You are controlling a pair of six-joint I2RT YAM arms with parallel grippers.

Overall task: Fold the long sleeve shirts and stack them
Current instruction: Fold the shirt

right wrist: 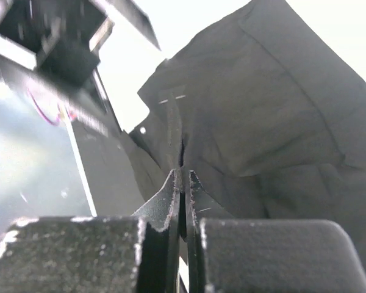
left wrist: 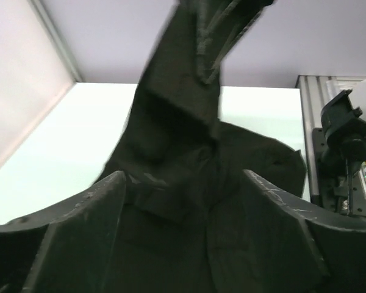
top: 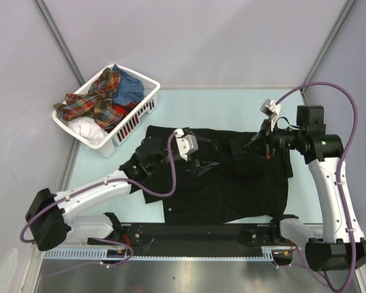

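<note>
A large black long sleeve shirt (top: 232, 189) lies spread on the pale table. My left gripper (top: 201, 165) hovers over its middle, open, with nothing between its fingers (left wrist: 91, 220); black cloth (left wrist: 177, 201) lies well beneath them. My right gripper (top: 253, 145) is at the shirt's upper right, shut on a fold of the black shirt (right wrist: 262, 110). Its fingertips (right wrist: 177, 183) are pressed together on a thin edge of cloth. In the left wrist view that fold rises as a peak (left wrist: 177, 91) to the top of the picture. A plaid shirt (top: 97, 101), a blue one (top: 129, 88) and a white one (top: 85, 128) lie in the basket.
A white slatted basket (top: 137, 119) stands at the table's far left corner. A black rail (top: 201, 235) with both arm bases runs along the near edge. Grey walls close in the left, back and right. The right arm's base (left wrist: 348, 140) shows beside the shirt.
</note>
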